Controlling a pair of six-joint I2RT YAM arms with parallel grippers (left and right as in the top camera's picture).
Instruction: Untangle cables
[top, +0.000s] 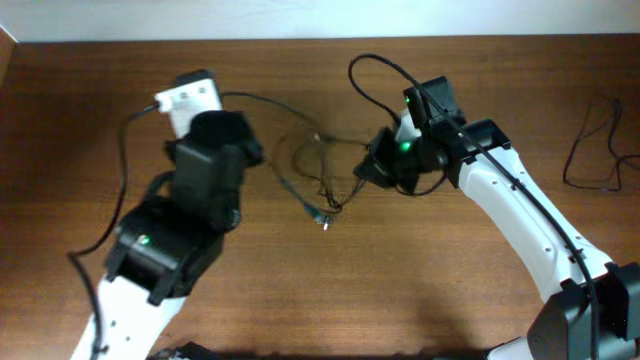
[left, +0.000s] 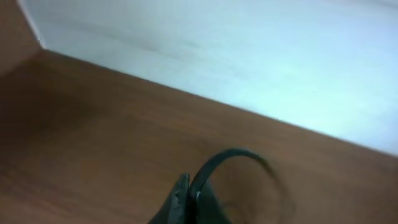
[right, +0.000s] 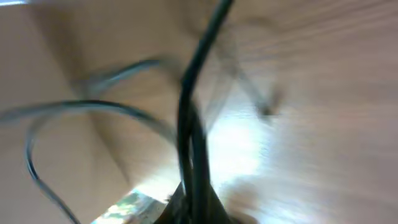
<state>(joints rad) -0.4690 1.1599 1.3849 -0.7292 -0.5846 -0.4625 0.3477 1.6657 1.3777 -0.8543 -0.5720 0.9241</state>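
The cables (top: 318, 172) are thin black cords tangled in loose loops at the table's middle, between my two arms, with a small metallic plug end (top: 322, 218) at the front. My left gripper (top: 250, 152) is at the tangle's left side. In the left wrist view it (left: 189, 193) is shut on a black cord (left: 227, 155) that arcs up and right. My right gripper (top: 368, 165) is at the tangle's right side. In the right wrist view it (right: 193, 199) is shut on black cords (right: 189, 118) running up from the jaws; the view is blurred.
Another thin black cord (top: 595, 145) lies in a loop at the table's right edge. A thicker black cable (top: 375, 75) arcs over the right arm. A cable (top: 125, 165) runs along the left arm. The white wall (left: 249, 50) borders the table's far side.
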